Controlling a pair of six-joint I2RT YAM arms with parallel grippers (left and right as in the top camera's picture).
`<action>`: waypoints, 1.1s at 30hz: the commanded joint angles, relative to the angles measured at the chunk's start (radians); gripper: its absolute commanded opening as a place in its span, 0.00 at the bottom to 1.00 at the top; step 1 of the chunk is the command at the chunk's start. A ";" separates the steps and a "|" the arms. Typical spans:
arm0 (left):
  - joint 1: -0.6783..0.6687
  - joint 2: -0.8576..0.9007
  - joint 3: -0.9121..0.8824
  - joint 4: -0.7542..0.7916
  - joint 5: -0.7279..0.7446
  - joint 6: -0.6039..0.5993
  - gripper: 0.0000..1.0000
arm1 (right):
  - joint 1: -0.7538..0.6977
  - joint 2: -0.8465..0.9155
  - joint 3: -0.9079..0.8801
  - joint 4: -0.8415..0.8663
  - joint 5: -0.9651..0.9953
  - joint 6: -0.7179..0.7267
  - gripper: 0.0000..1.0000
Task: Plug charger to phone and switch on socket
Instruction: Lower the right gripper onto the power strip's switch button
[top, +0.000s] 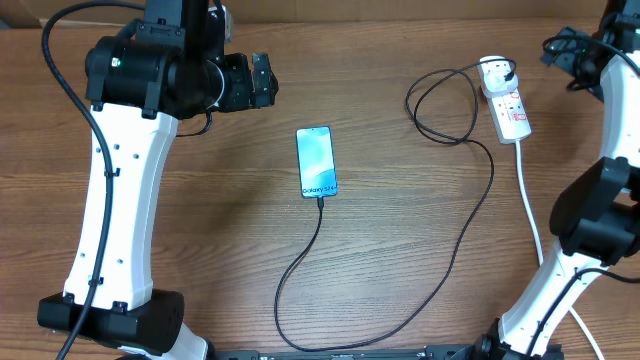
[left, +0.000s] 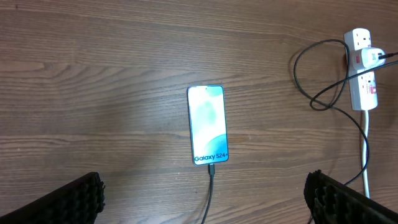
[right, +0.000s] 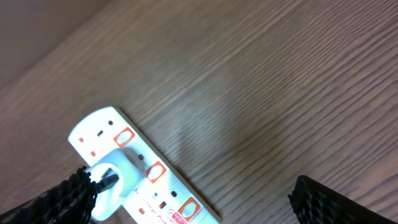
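Both alike – left arm (top: 130, 200) and right arm (top: 600, 215): white shells, black joints; screw holes, black cable along the left. Black ribbed finger pads (left: 74, 199).

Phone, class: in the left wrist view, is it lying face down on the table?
No, the phone lies screen up, its lit display and Galaxy S24 lettering showing.

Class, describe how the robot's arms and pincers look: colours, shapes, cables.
Both the left arm and right arm have white links between bulky black joints; a black cable trails along the left one. The pincer fingers are black with ribbed, textured pads.
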 joint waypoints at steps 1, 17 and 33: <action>-0.006 -0.013 0.003 -0.002 -0.011 0.023 1.00 | 0.001 0.048 0.000 0.002 -0.006 -0.015 1.00; -0.006 -0.013 0.003 -0.002 -0.011 0.023 0.99 | 0.003 0.079 -0.129 0.060 -0.015 -0.011 1.00; -0.006 -0.013 0.003 -0.002 -0.011 0.023 0.99 | 0.004 0.079 -0.219 0.148 -0.029 0.095 1.00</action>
